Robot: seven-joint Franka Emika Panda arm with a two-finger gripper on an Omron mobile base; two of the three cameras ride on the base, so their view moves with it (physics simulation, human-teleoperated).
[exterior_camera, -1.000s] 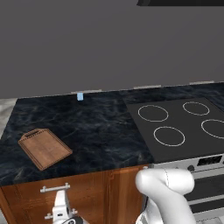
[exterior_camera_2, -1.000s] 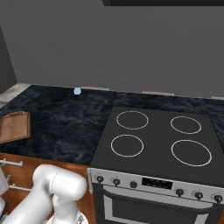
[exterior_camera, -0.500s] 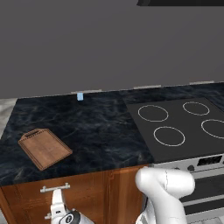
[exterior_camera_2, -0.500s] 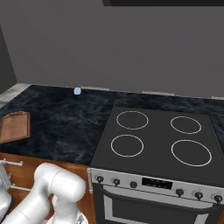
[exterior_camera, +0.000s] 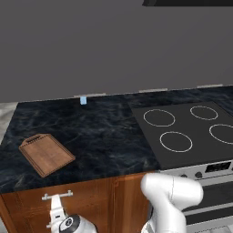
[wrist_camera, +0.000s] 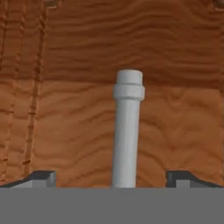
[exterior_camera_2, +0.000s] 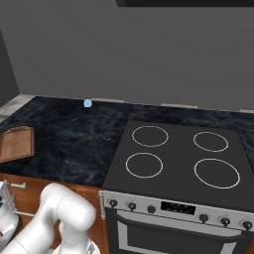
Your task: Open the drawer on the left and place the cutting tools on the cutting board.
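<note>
At the reddish-brown wood drawer [wrist_camera: 175, 109] below the tabletop's left end, the hand [wrist_camera: 111, 177] has been brought closer, fingers apart astride its silver bar handle [wrist_camera: 127, 131]; the drawer is yet unopened, the brown wooden cutting board [exterior_camera: 46, 154] waiting above.

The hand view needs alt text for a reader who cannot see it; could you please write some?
A silver bar handle runs up the middle of the frame against the reddish-brown wood drawer front. The gripper has its jaws open, one dark tip on each side of the bar, not touching it.
</note>
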